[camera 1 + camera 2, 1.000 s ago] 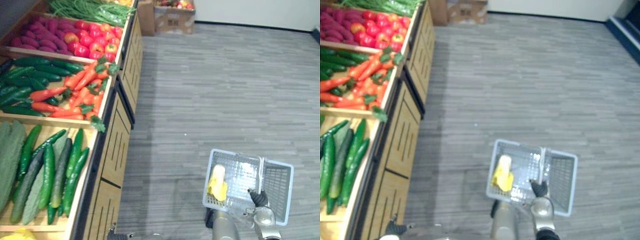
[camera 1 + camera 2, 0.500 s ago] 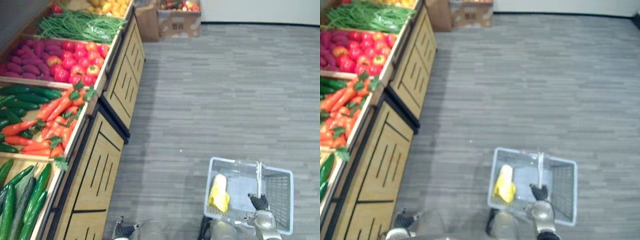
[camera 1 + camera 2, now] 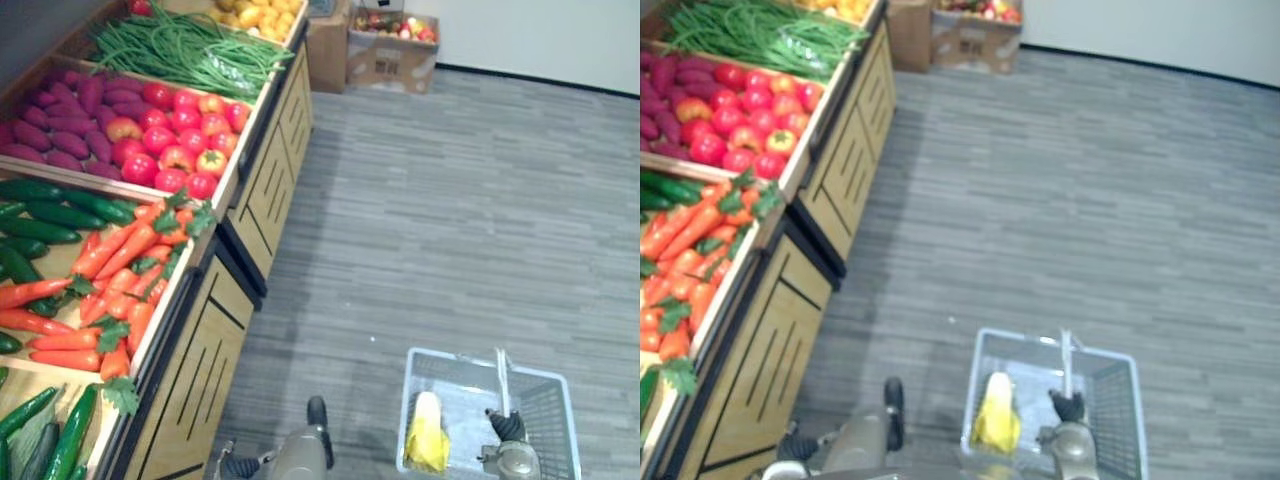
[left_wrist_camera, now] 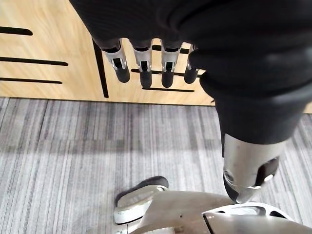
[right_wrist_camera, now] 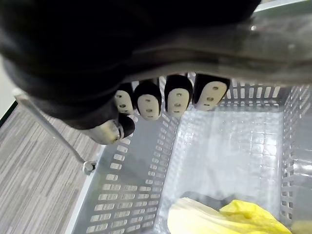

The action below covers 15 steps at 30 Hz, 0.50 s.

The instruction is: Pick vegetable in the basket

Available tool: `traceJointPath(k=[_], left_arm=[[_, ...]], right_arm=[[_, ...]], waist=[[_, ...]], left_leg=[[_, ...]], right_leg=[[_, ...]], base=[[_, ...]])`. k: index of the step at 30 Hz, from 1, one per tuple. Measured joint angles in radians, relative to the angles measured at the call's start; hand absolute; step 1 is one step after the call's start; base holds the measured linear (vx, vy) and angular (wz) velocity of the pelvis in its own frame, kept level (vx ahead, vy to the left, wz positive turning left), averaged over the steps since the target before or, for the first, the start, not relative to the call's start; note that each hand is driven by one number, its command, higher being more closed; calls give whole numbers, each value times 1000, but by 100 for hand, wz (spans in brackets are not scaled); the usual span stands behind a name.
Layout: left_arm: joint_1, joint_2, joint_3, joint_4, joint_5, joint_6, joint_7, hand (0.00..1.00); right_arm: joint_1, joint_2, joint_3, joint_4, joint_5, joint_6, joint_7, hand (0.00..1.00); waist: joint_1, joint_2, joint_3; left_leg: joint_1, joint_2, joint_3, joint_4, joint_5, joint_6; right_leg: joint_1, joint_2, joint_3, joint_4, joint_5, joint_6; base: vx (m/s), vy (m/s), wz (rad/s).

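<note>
While my right hand (image 5: 175, 100) is clenched round the handle (image 3: 499, 375) of the basket (image 3: 470, 356), the basket hangs at my right side w/ grey plank floor (image 3: 450, 220) below it, well apart from the counter (image 3: 200, 370). Its walls are pale slotted plastic. One yellow veg (image 3: 428, 437) lies inside, on the basket's bottom, against the wall nearer the counter; the rest of the bottom is bare. From my wrist I see the curled fingers wrapped over the handle, w/ the yellow veg down past them.

My left hand (image 4: 141, 66) hangs low just beside the counter's wooden front, released: fingers straight & relaxed, thumb apart, nothing in it.

The counter runs along my left, w/ veg in wooden bins. Closest to me are long green cucumbers (image 3: 60, 440). Next bin: orange carrots (image 3: 120, 270) w/ leafy tops, darker cucumbers beside them on the far-left side. Then round red produce (image 3: 180, 130), w/ purple tubers (image 3: 70, 110) next to it in the same bin. Beyond that, a heap of green beans (image 3: 190, 50), then yellow produce (image 3: 250, 15) at the far end. On the floor past the counter's end sits a cardboard box (image 3: 390, 60), some produce in it, too small to ID.
</note>
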Motion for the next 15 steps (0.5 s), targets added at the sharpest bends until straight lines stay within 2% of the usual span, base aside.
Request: traceJointPath(k=[2,3,4,5,6,7,9,10,11,12,13,15], left_arm=[[20,2,-1,2,-1,2,1,0],[25,7,-1,1,-1,3,3,0],[33,20,-2,-2,-3,8,4,0],[37,21,-2,-8,-5,8,4,0],[45,20,-2,-24,-12,7,5,0],[41,28,0,-35,-29,7,6,0],[39,29,3,-42,-43,7,7,0],[38,26,14,-42,-47,7,7,0],[31,9,47,-46,-50,8,7,0],[25,2,64,-49,-51,7,7,0],[13,-15,94,-48,-55,7,8,0],[-2,-43,134,-47,-96,5,7,0]], right_arm=[[-11,0,5,6,0,-1,1,100],[-14,-1,4,6,1,-1,0,100],[-14,-4,2,7,2,-2,-6,100],[-10,-5,-4,8,3,-3,-9,100],[-1,-3,-19,14,3,-10,-11,100],[-13,-1,-37,35,4,-14,-11,100],[-13,-2,-66,37,6,-16,-13,100],[-9,-5,-83,37,5,-18,-14,100],[3,-7,-114,37,5,-17,-14,100],[9,-7,-126,35,5,-18,-12,100],[10,1,-161,34,9,-11,-12,100],[27,7,-228,36,23,0,-11,100]], waist=[[-2,-11,-8],[-4,-21,-12],[-11,-40,-13],[-14,-37,-14],[-28,-25,-11],[-36,-28,-12],[-37,-25,-11],[-36,-26,-12],[-34,-25,-12],[-33,-23,-13],[-32,-10,-15],[-23,14,-28]], left_leg=[[19,-17,0,11,-51,11],[29,-30,-1,11,-62,19],[74,-66,-35,11,-88,37],[94,-71,-62,9,-97,44],[117,-72,-105,9,-109,55],[151,-77,-180,10,-122,73],[188,-86,-247,8,-139,79],[209,-96,-287,8,-146,81],[235,-119,-375,10,-166,87],[239,-122,-405,16,-173,89],[247,-128,-478,39,-187,79],[255,-134,-613,88,-236,58]], right_leg=[[-93,-46,36,224,4,6],[-127,-69,51,307,19,26],[-212,-108,110,520,164,-12],[-232,-103,137,578,260,-14],[-268,-77,178,671,322,3],[-333,-28,190,812,157,-20],[-370,7,151,830,43,-34],[-382,12,117,786,-2,-44],[-408,24,97,671,-38,-66],[-417,31,100,605,-41,-70],[-416,49,112,440,-43,-75],[-418,74,205,214,-38,-80]], base=[[139,152,-1],[223,174,38],[257,178,59],[288,159,93],[321,113,131],[326,82,134],[290,47,128],[397,-14,172],[405,-39,165],[350,-66,197],[308,-107,178],[401,-192,194]])
